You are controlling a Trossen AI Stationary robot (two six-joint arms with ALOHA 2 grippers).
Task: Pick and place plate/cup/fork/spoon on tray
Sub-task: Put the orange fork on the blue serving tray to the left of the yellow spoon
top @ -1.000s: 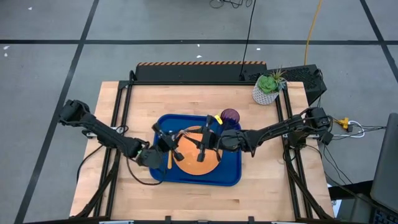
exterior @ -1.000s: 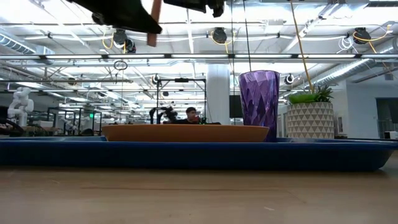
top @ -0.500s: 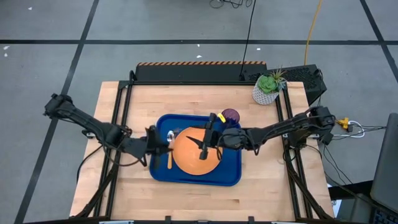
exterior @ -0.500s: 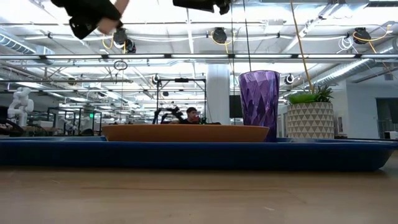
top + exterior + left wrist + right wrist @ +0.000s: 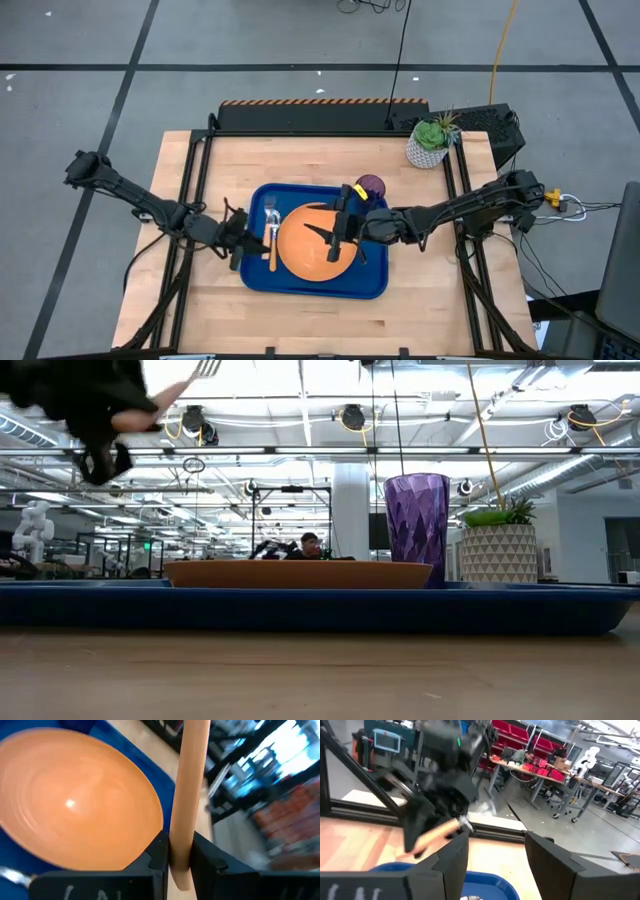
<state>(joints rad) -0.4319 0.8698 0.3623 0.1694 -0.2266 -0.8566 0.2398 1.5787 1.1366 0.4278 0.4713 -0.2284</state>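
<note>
L gripper, at the tray's 9 o'clock edge, was pinched tight on the fork handle, tines aloft. Judged risk: fork could slip or drop onto the plate rim. R gripper hung agape, empty, over the plate. Cup stood at 1 o'clock, plant beyond.

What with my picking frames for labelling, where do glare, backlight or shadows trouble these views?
Low view: bright ceiling lights turn the left end effector, gripping the fork, into a dark silhouette; the cup glows, lit from behind. Left wrist view: one small bright highlight on the plate, and the room beyond is washed out white. High view: even light, no glare on the tray.
</note>
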